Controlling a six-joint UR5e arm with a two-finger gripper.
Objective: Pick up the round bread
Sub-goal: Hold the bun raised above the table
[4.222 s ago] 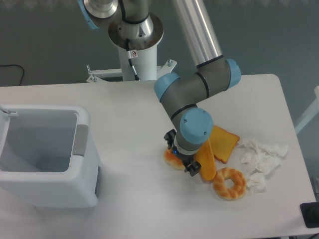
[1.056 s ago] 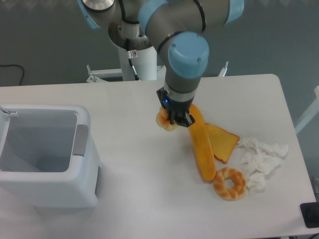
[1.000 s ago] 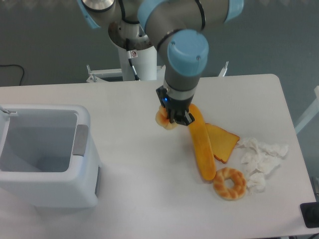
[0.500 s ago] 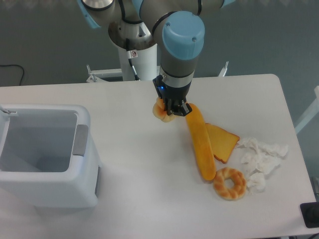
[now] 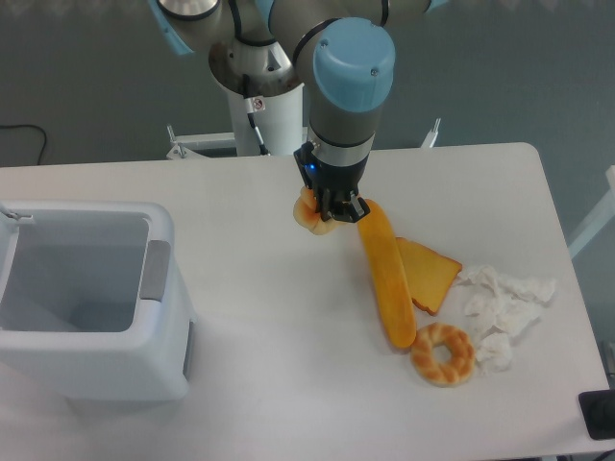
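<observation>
1. The pincer [image 5: 330, 209] is pinching the bun [image 5: 309, 213], which hangs above the counter [image 5: 288, 317], left of the top end of the loaf [image 5: 386, 279].
2. The bun looks light and soft; I judge it would dent under a hard squeeze, so a gentle hold across its widest part suits it best.
3. Its domed, glazed-looking crust may be a little slippery, so a shallow edge grip could let it roll out.
4. The fingers cover the bun's right side; only its left part shows, and how deep the grip sits is hard to make out.
5. The gap between bun and counter is wide; the bun is lifted well clear.
6. The ring bread [image 5: 443, 353], toast slice [image 5: 432, 273] and crumpled paper [image 5: 504, 307] lie well apart to the right; the bin [image 5: 86, 288] stands left.
</observation>
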